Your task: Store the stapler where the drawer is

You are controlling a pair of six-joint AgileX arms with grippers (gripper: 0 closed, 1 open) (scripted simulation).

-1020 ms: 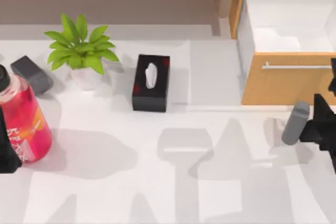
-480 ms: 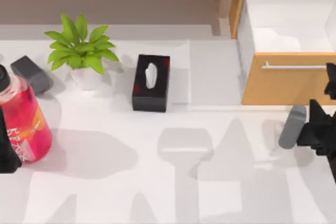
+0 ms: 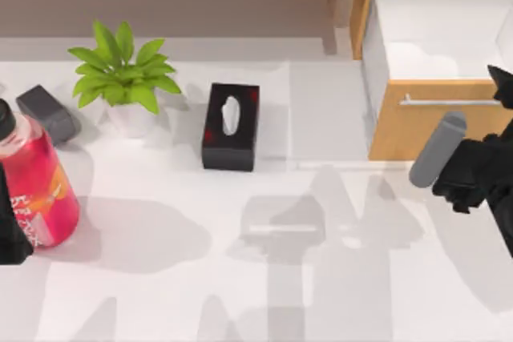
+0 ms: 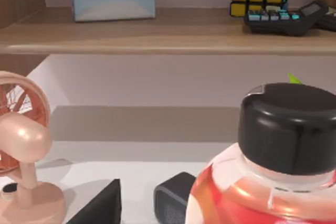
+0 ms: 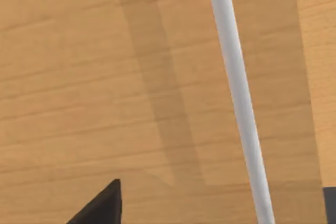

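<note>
stapler (image 3: pixel 46 113) at table's left, drawer (image 3: pixel 437 122) open, right arm beside it

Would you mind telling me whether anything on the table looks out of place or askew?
Nothing is spilled or damaged. The stapler lies at an angle at the table's far left, behind the red bottle, far from the open drawer at the right. The plant and tissue box stand upright.

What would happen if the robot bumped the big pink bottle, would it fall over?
Probably it could tip. The pink bottle stands tall and upright on the table, with a black cap on top, so a high push might topple it. Its round body looks smooth, so once down it would likely roll.
</note>
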